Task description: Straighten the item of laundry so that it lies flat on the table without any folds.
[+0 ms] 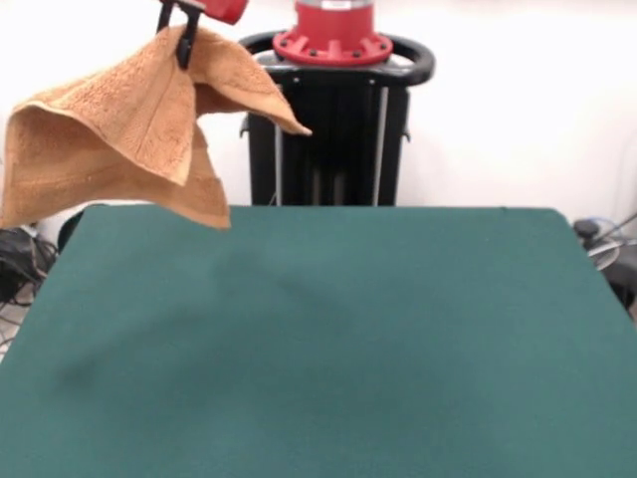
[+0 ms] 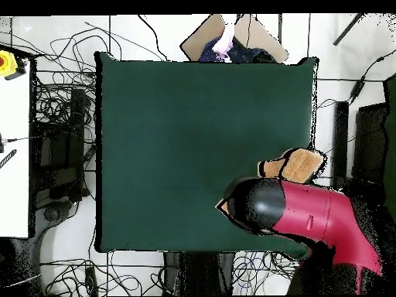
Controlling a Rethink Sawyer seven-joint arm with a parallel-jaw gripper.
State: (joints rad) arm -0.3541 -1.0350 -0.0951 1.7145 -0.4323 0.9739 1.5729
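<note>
Fingers: my fingers (image 1: 185, 42) pinch the orange-tan terry towel (image 1: 119, 139).
Risk: dangling off the green felt bench (image 1: 328, 339) at 10 o'clock; release drops it bunched.

White wall (image 1: 518, 100) behind; tiled floor (image 2: 62, 46) strewn with black cables (image 2: 58, 97).

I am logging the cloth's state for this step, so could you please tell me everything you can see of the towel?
The towel is orange-tan terry cloth, small and soft-looking. It hangs in the air, pinched near its top by the gripper, and touches nothing else. It is bunched and folded, draping in several overlapping flaps with corners pointing down and sideways. In the front view it hangs at the upper left, above the far edge of the green table. From overhead the arm hides most of it; only small parts show near one table edge.
</note>
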